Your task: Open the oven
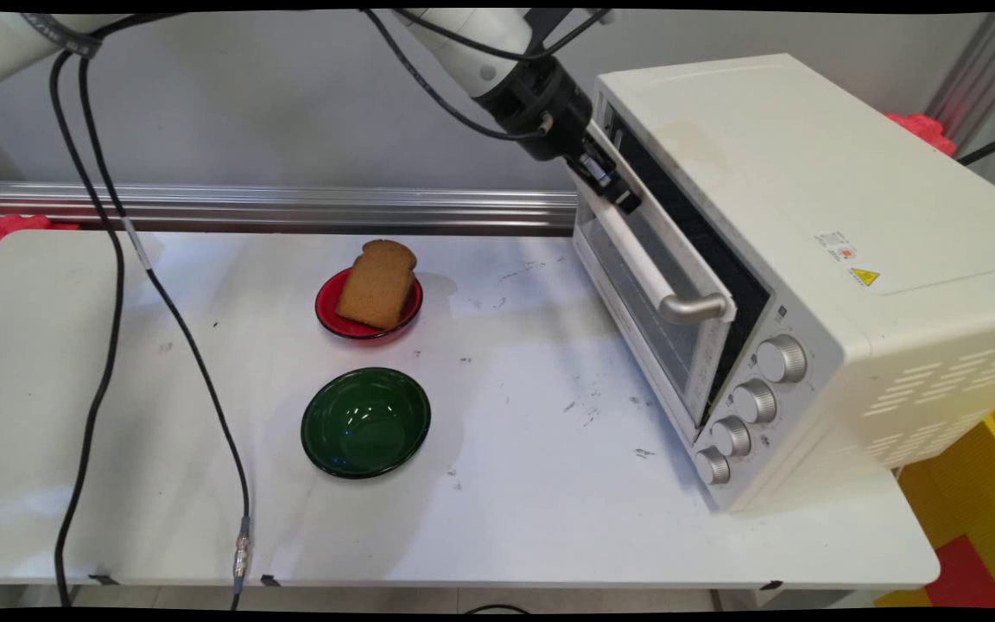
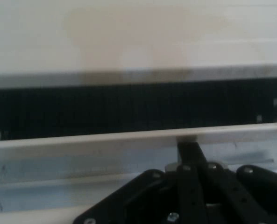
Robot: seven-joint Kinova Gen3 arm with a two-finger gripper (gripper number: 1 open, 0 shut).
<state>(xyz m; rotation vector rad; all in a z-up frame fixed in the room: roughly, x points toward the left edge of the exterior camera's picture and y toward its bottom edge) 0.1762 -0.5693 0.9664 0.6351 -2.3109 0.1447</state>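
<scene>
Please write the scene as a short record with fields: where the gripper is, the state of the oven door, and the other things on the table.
gripper: the gripper is at the top edge of the oven door
oven: white toaster oven on the table's right side; door slightly ajar, dark gap along its top
bread: brown slice of bread leaning on a red plate
bowl: green bowl, empty, nearer the camera than the plate
surface: white table

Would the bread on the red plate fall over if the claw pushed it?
Probably, yes. The bread slice stands propped at a slant on the small red plate, not lying flat, so a nudge would likely tip it. It looks dry and toasted, so it is probably light, fairly stiff and a bit crumbly. The plate looks small and might slide on the smooth table too.
</scene>
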